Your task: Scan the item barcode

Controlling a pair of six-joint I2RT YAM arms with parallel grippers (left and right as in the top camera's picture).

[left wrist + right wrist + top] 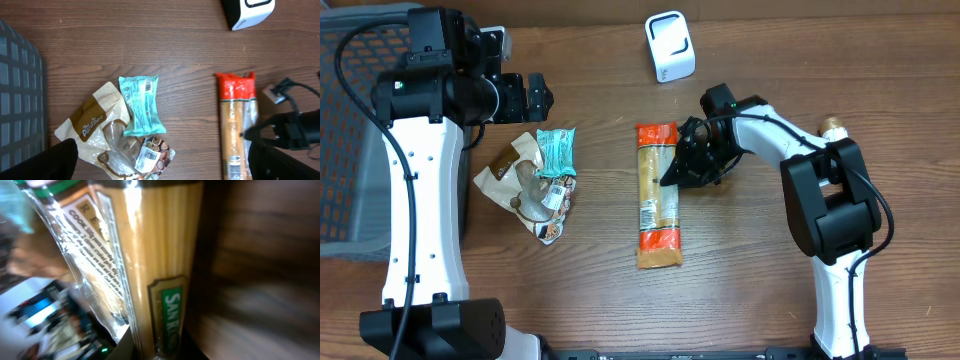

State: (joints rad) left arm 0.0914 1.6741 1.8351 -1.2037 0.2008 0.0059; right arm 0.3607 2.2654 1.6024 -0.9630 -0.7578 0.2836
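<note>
Far left, over the brown wooden desk [590, 300]: left pincer [525, 97], spread wide, nothing between the fingers. Just below it, a small heap: brown-and-white paper snack pouch [87, 122], teal foil wrapper [141, 105] lying over its right side, touching. Probably no part of this step.

Centre: long clear-plastic spaghetti packet with orange ends [657, 200], flat on the desk, lengthwise away from the robot's base. Probably moderate in weight. Stiff along its length from the bundled strands, yet brittle: likely snaps if bent or squeezed hard across the middle. Slick film, so prone to sliding out of a light pinch. Best taken near mid-length, across the narrow width, to keep both ends level. Held close to one end, probably tips.

Just right of centre: right pincer [682, 165], pressed together on the spaghetti packet's right edge, in the half nearer the far orange end. Confirmed in the wrist view: film and strands fill the frame and run straight down into the pincer at the bottom. Off-centre hold, so expect the near end to sag on lifting.

Beyond, well apart, towards the desk's far edge: white box-shaped scanner [670, 45]. Barcode visible on the spaghetti packet's upper face, towards its near end.
</note>
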